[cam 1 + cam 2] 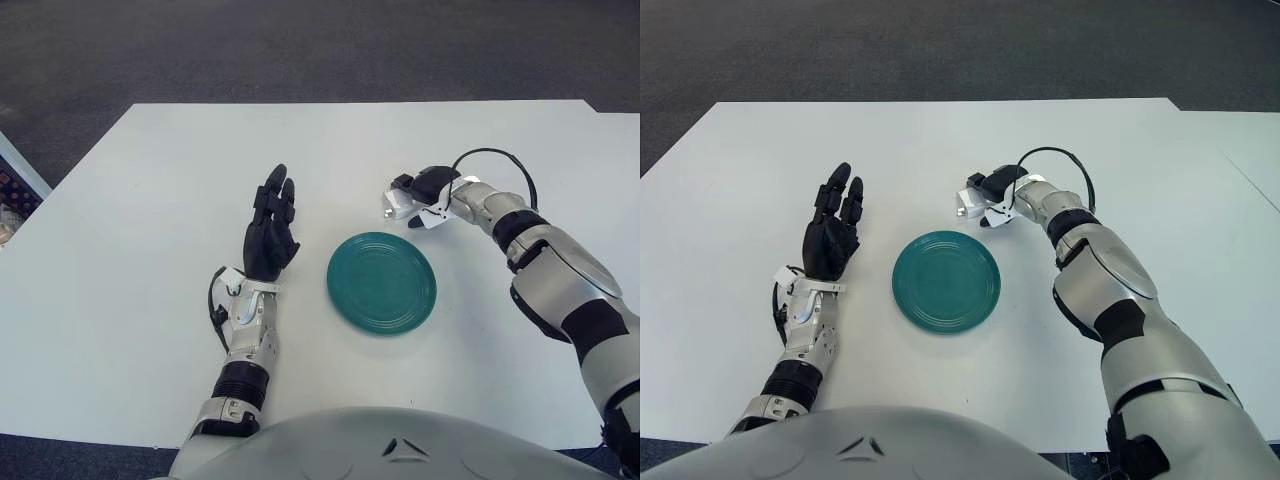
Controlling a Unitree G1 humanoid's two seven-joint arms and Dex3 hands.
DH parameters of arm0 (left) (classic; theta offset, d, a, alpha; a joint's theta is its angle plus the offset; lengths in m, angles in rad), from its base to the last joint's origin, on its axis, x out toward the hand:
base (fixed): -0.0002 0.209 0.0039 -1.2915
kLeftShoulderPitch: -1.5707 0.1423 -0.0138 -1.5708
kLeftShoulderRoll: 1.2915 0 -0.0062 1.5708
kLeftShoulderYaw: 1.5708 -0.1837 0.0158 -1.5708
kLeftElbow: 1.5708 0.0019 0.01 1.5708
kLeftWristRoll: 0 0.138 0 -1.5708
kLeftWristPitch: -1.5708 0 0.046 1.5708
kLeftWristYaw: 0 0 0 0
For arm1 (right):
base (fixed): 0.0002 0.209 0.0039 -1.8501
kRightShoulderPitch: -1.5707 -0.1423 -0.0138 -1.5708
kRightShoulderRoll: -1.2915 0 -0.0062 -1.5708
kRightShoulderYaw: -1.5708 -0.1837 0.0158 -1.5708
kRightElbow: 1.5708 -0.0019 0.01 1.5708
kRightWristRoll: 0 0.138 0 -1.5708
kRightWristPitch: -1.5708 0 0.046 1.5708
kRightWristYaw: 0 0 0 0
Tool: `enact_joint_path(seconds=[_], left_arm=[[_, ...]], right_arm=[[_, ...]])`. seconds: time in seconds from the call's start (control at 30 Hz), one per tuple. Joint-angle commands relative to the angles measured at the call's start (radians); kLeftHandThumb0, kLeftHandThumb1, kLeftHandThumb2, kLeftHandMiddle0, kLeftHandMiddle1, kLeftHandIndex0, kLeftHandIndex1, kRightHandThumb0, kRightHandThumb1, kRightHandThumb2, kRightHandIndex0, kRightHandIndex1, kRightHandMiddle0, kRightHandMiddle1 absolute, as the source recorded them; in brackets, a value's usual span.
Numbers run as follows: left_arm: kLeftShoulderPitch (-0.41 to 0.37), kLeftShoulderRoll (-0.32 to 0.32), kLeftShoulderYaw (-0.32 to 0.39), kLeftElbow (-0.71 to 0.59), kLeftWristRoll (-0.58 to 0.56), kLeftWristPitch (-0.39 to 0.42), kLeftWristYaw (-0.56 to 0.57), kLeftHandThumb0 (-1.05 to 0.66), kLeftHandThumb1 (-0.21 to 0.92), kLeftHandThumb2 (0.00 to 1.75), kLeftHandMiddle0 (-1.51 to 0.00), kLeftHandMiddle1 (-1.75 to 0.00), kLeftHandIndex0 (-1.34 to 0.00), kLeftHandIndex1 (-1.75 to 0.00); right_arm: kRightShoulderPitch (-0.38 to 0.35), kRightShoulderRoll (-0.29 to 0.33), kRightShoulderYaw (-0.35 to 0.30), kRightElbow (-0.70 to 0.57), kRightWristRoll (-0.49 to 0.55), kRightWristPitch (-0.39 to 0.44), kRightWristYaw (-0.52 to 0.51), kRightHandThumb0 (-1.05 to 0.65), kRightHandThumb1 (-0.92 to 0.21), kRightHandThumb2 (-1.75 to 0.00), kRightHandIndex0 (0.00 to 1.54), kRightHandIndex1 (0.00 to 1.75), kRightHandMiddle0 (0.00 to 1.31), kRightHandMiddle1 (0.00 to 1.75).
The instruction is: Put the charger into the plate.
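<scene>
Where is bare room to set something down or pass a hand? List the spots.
The teal plate is bare inside. Bare table lies left of the left hand, along the far edge, and between that hand and the plate. It is crowded just beyond the plate, where the right hand closes on the white charger.
</scene>
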Motion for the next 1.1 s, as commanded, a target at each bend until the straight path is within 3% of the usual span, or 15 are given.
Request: enact_joint_path(seconds=[0.0, 0.13, 0.27, 0.57, 1.07], left_arm=[[0.178, -0.234, -0.021, 0.084, -0.07, 0.053, 0.045, -0.92, 0.92, 0.76, -0.13, -0.01, 0.0, -0.56], [0.183, -0.239, -0.023, 0.07, -0.093, 0.067, 0.041, -0.91, 0.92, 0.72, -0.15, -0.01, 0.0, -0.61], [0.192, -0.246, -0.028, 0.045, -0.116, 0.074, 0.041, -0.9, 0.92, 0.67, -0.16, -0.01, -0.01, -0.67], [0.204, -0.238, -0.037, 0.017, -0.148, 0.098, 0.047, -0.87, 0.92, 0.6, -0.19, -0.01, -0.03, -0.74], [0.208, -0.21, -0.044, -0.007, -0.158, 0.118, 0.062, -0.86, 0.92, 0.55, -0.2, -0.01, -0.04, -0.76]], right_arm=[[0.041, 0.012, 0.026, 0.022, -0.04, 0.007, -0.038, -0.76, -0.92, -0.59, 0.56, 1.59, 0.27, 1.56], [0.042, 0.01, 0.032, 0.026, -0.043, 0.003, -0.084, -0.68, -0.92, -0.6, 0.71, 1.71, 0.5, 1.71], [0.038, 0.005, 0.042, 0.029, -0.054, 0.001, -0.151, -0.59, -0.92, -0.63, 0.79, 1.74, 0.59, 1.74], [0.037, 0.011, 0.035, 0.045, -0.039, 0.018, -0.183, -0.45, -0.92, -0.68, 0.79, 1.75, 0.62, 1.75], [0.011, 0.006, -0.003, 0.05, -0.002, 0.015, -0.179, -0.43, -0.92, -0.72, 0.78, 1.75, 0.64, 1.75]])
